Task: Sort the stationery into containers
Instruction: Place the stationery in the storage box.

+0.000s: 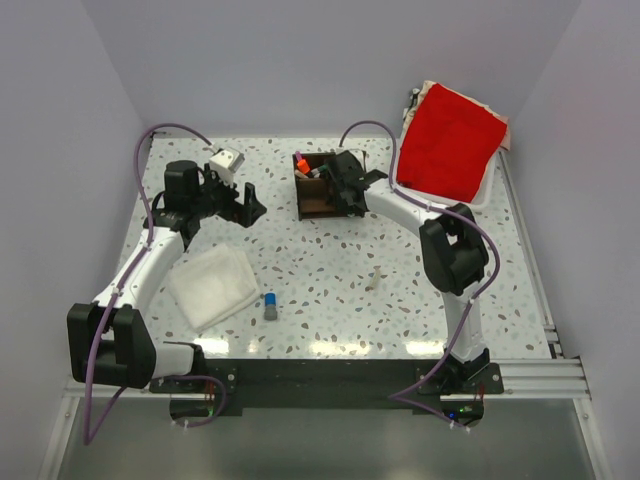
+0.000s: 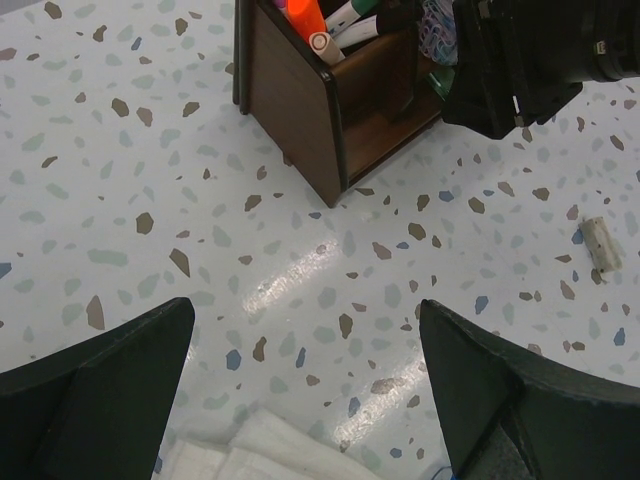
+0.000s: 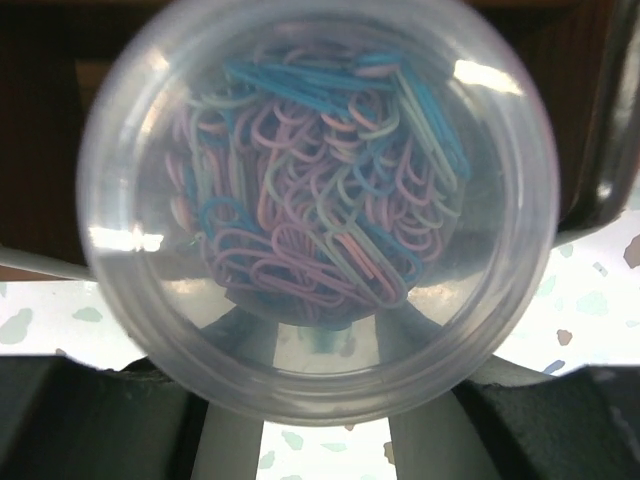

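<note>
top view alone shows the tabletop [image 1: 330, 285] whole, the brown organizer [image 1: 318, 192] at its back, a blue-capped stick [image 1: 270, 306] lying nearer the front. left jaws gape, holding nothing. both wrist views show the paper-clip pot [image 3: 320, 200] between the right jaws at the organizer; gripped or loose, cannot tell.

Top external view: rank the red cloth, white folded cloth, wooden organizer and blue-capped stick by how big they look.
1. red cloth
2. white folded cloth
3. wooden organizer, partly hidden
4. blue-capped stick, clearly smallest
</note>
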You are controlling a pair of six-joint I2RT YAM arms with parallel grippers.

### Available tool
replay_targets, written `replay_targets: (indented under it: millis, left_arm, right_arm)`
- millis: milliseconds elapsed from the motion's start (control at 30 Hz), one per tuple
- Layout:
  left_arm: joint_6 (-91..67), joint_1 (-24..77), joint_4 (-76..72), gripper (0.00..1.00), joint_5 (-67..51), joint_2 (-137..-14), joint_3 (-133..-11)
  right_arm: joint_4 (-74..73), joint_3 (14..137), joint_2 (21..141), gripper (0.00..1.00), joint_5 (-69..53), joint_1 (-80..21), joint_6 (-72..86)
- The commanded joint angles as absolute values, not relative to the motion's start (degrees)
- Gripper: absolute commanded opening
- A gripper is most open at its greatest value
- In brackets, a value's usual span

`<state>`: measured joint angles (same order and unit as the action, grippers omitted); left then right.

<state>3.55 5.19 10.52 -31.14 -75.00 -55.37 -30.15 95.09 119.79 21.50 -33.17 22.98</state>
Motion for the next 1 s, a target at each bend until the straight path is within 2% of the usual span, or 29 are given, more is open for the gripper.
replay_targets:
  millis: [0,233,500,967]
  left_arm:
    - [2.5,4.7,7.6,1.00,-32.2,-74.9,-54.7]
    - [2.4,4.7,7.2,1.00,-32.3,-74.7,-54.5]
    - [2.3,4.7,6.9,1.00,-32.3,-74.9,-54.1]
    - [1.8,4.7,6.3,1.00,-32.8,-75.7,-54.4]
  right_arm:
    - [-29.4,93.7,116.8,0.45,21.8,-33.4,24.2]
    - [-29.5,92.3,115.9,0.42,21.6,-33.4,24.6]
    - [-28.8,93.2,116.5,0.19,21.7,-33.5,24.0]
    - [-28.3,96.2,117.8,0.18,24.3,-33.0,22.4]
